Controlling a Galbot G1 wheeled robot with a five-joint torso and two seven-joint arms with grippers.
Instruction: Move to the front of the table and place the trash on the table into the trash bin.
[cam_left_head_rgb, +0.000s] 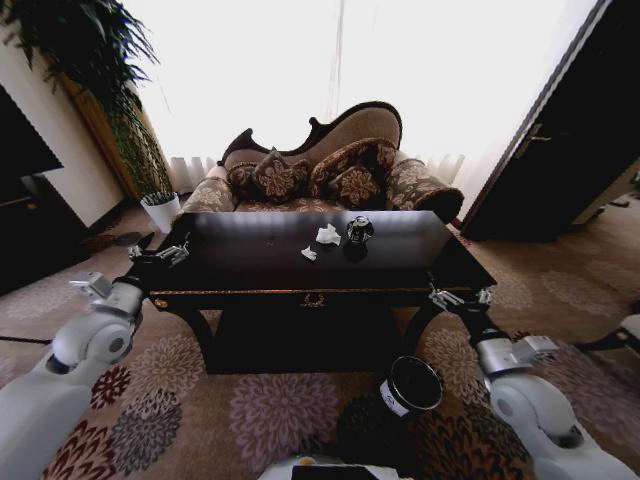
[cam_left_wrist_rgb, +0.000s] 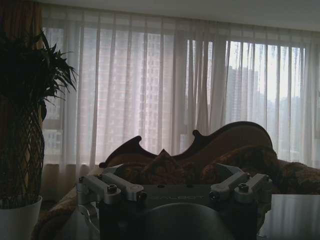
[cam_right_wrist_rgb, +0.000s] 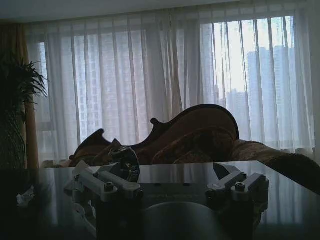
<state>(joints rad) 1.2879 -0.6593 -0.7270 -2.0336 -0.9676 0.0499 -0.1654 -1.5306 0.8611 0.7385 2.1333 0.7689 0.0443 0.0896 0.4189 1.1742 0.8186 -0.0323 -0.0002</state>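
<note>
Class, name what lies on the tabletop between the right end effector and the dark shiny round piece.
In the head view, only bare glossy table separates the right end effector from the dark shiny round piece.

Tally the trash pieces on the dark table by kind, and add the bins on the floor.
White paper wads: 2
Dark shiny round piece: 1
Black trash bin: 1
Total: 4

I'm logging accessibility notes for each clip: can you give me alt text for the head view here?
A dark glossy wooden table holds two crumpled white paper wads and a dark shiny round piece. A small black cylindrical bin stands upright on the patterned carpet in front. The left gripper and right gripper hover at the table's front corners.
</note>
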